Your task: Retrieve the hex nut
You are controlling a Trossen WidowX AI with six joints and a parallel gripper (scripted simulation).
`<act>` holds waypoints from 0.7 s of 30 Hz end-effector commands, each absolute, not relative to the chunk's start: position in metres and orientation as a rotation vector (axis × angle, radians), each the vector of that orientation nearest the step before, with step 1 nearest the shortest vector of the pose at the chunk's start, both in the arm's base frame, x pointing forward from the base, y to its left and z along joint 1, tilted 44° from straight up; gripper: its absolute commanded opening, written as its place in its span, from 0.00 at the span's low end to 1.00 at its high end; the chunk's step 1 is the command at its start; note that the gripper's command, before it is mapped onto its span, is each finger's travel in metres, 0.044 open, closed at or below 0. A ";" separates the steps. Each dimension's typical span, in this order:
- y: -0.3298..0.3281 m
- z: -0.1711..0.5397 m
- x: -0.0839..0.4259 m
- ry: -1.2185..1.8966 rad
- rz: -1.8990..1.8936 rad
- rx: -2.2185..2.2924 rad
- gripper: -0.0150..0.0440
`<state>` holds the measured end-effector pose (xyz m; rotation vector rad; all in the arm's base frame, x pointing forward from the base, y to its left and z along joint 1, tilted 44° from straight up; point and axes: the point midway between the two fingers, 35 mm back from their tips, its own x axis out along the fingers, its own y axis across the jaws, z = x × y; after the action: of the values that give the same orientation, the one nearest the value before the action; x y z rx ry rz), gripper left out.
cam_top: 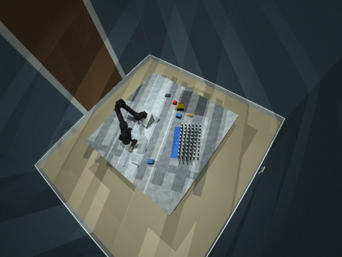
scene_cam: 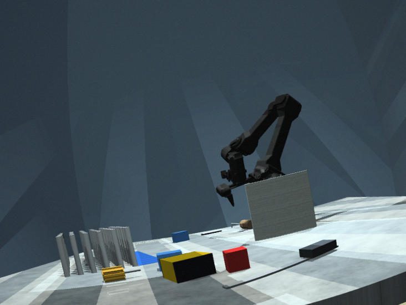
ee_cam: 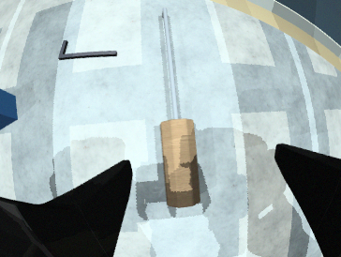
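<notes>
My gripper (ee_cam: pixel 206 160) (cam_top: pixel 130 140) is open and empty. In the wrist view, its fingers stand on either side of the wooden-handled tool (ee_cam: pixel 179 141) (cam_top: pixel 131 148) (scene_cam: pixel 245 223), which lies on the table with its thin rod pointing away. A dark L-shaped key (ee_cam: pixel 89 55) (cam_top: pixel 135 164) (scene_cam: pixel 211 232) lies beside the rod. An orange-handled short tool (cam_top: pixel 190 115) (scene_cam: pixel 113 274) and a long tool with a black handle (cam_top: pixel 167 95) (scene_cam: pixel 317 249) lie elsewhere. The metal spacers (cam_top: pixel 191 140) (scene_cam: pixel 131 242) stand in rows behind the blue taped strip (cam_top: pixel 174 143) (scene_cam: pixel 144 259). The nut cannot be made out.
A grey panel (cam_top: pixel 149 118) (scene_cam: pixel 280 206) stands beside the arm's base. A red block (cam_top: pixel 174 102) (scene_cam: pixel 236 259), a yellow-and-black block (cam_top: pixel 180 106) (scene_cam: pixel 197 268) and a blue block (cam_top: pixel 178 115) lie between it and the spacers. Another blue block (cam_top: pixel 150 161) (scene_cam: pixel 179 236) lies past the L-shaped key.
</notes>
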<state>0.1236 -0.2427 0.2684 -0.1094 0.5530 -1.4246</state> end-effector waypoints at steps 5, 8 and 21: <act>-0.250 0.256 0.124 -0.266 -1.531 0.751 1.00; -0.251 0.255 0.124 -0.390 -1.521 0.873 1.00; -0.255 0.251 0.123 -0.940 -1.385 1.391 1.00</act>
<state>0.1225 -0.2500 0.2610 0.7576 -0.2930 -1.5387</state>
